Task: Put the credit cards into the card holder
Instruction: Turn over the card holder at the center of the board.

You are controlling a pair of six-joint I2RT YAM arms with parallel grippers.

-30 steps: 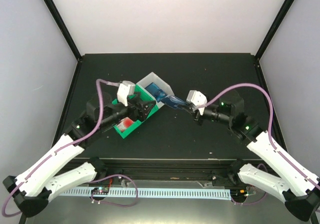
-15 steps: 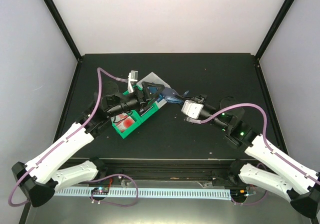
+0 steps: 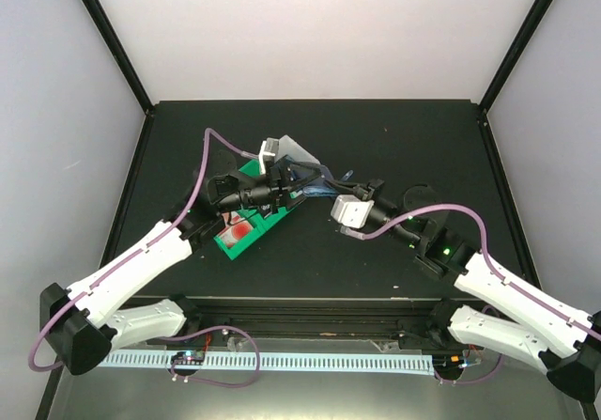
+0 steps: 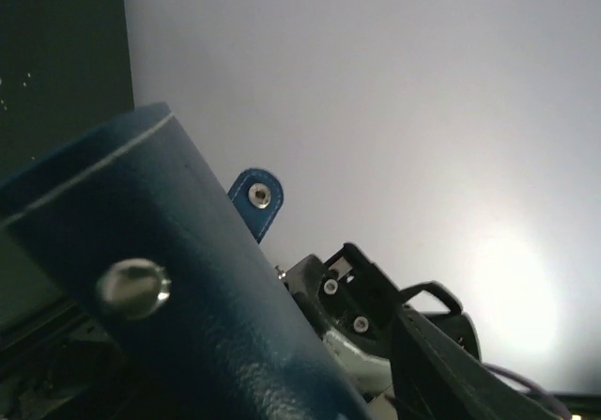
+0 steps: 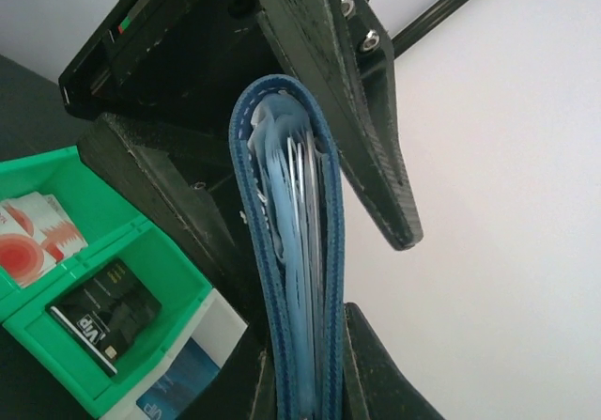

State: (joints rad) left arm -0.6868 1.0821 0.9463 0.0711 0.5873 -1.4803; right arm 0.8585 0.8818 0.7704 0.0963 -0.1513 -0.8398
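Pretty sure this was a robotics lab test cell, not anyone's home. I was working on a matte black tabletop [image 3: 376,138] boxed in by plain white wall panels [image 3: 319,35] and slanted black metal frame posts [image 3: 108,37]. A white slotted plastic cable duct [image 3: 319,361] ran along the near edge, and thick purple cables [image 3: 200,168] looped off my white-shelled arms [image 3: 122,272].

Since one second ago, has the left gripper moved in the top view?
Yes. The left gripper has moved right, away from the green bin, and now reaches the card holder.
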